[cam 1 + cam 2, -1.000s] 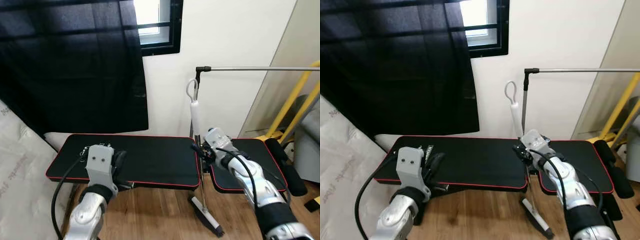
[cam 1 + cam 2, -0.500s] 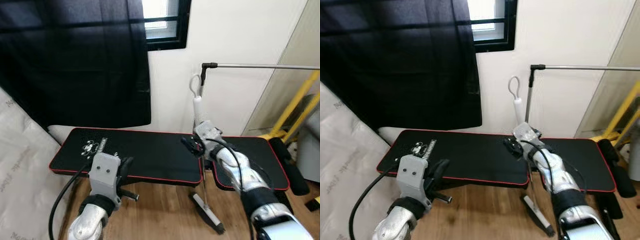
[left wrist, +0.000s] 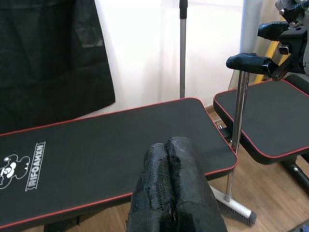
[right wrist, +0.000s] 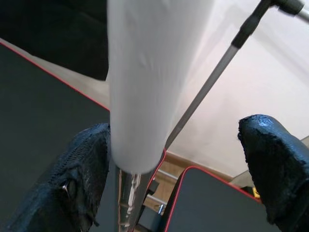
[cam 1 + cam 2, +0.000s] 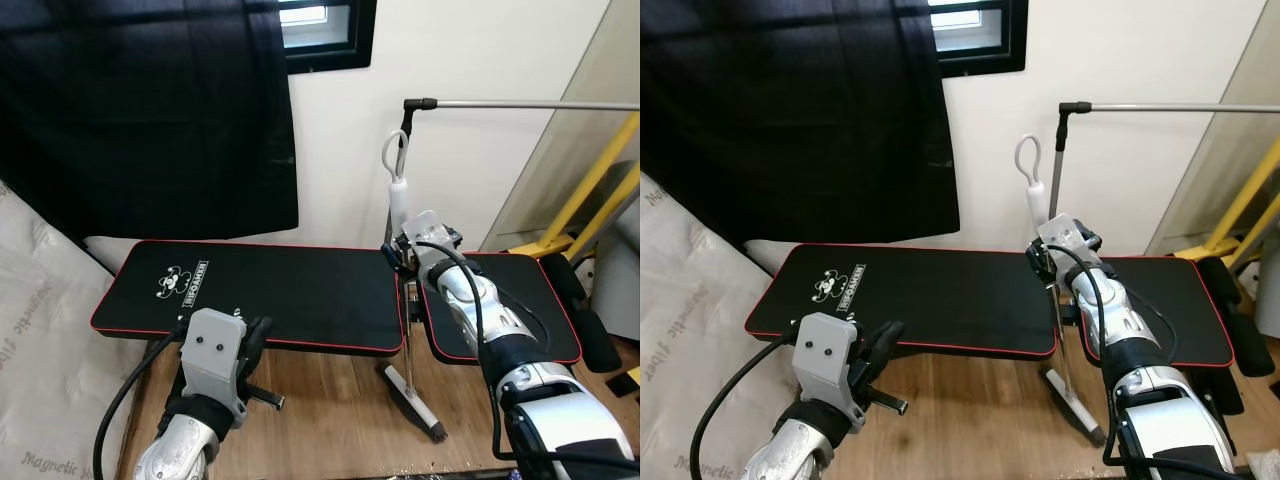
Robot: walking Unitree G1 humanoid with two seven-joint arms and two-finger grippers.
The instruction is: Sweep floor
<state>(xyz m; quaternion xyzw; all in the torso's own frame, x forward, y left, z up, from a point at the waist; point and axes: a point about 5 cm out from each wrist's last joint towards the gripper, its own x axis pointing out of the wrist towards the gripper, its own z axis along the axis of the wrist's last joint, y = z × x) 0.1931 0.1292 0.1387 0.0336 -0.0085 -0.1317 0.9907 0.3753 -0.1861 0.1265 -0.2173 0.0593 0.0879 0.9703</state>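
The broom stands upright between two benches, its white handle (image 5: 398, 203) topped by a loop and its brush head (image 5: 412, 398) resting on the wooden floor. My right gripper (image 5: 399, 257) is open at the lower end of the white handle. In the right wrist view the handle (image 4: 145, 82) lies against one finger (image 4: 79, 179), while the other finger (image 4: 270, 159) stands well apart from it. My left gripper (image 3: 167, 151) is shut on nothing, held low in front of the long bench's front edge (image 5: 254, 336).
A long black bench with red trim (image 5: 300, 300) and a shorter one (image 5: 520, 320) stand ahead, with the broom in the gap between. A black curtain (image 5: 150, 110) hangs behind, and a wrapped mattress (image 5: 40, 350) leans at left. A metal rail (image 5: 520, 104) and yellow frame (image 5: 590, 190) stand at right.
The view has shifted. My right gripper has slid a little up the broom's shaft to the white handle. My left arm has dropped lower, below the bench's front edge.
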